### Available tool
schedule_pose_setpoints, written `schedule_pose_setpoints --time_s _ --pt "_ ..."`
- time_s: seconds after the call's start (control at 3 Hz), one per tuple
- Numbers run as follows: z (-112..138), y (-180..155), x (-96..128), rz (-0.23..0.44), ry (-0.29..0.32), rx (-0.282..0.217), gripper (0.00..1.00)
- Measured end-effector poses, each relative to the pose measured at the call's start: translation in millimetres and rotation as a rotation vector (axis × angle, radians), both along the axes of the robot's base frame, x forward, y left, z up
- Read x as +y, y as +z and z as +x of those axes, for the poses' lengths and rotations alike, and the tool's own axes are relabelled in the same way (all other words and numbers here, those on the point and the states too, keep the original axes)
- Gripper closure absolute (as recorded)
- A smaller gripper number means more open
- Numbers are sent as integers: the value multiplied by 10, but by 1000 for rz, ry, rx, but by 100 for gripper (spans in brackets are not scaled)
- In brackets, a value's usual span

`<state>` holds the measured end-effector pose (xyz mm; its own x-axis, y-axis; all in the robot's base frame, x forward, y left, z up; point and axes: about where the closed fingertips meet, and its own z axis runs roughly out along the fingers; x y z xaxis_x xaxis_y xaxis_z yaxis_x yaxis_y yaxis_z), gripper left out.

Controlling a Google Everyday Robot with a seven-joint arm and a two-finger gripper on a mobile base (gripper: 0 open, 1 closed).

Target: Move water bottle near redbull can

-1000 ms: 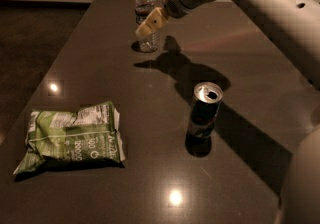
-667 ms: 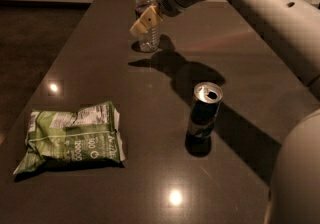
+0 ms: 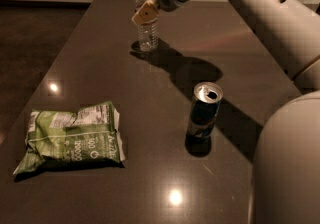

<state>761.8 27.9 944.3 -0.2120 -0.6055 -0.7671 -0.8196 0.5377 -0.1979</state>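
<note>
Jaws: cannot tell how far open they stand, or whether they have hold of anything.
Gripper (image 3: 145,12): tan, tilted, in front of the upper part of the bottle, by the table's far edge.
Gripper change: it sits a little farther back and more to the left than a second ago, now over the shoulder of the bottle and not its middle.
Bottle (image 3: 148,36): upright on the table close to the far edge, left of that edge's middle; its cap shows above the gripper. It stands where it stood before.
Arm (image 3: 250,3): pale, reaching in from the right edge across the far right corner.
Can (image 3: 204,112): upright, nearer the right edge than the left, about halfway between the far and near edges, well apart from the bottle; unmoved.
Bag (image 3: 75,138): green and white, lying flat by the left edge toward the near left corner; unmoved.
Table (image 3: 125,83): dark and glossy, with the arm's shadow lying between bottle and can.
</note>
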Motion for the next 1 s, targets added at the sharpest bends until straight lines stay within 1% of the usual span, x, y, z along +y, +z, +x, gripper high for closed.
schedule_pose_setpoints --time_s 0.33,0.67,1.0 --pt "21 41 -17 0 3 11 58" --pt "-23 78 -91 -3 8 23 81" --pt "-164 104 -239 -1 13 41 100"
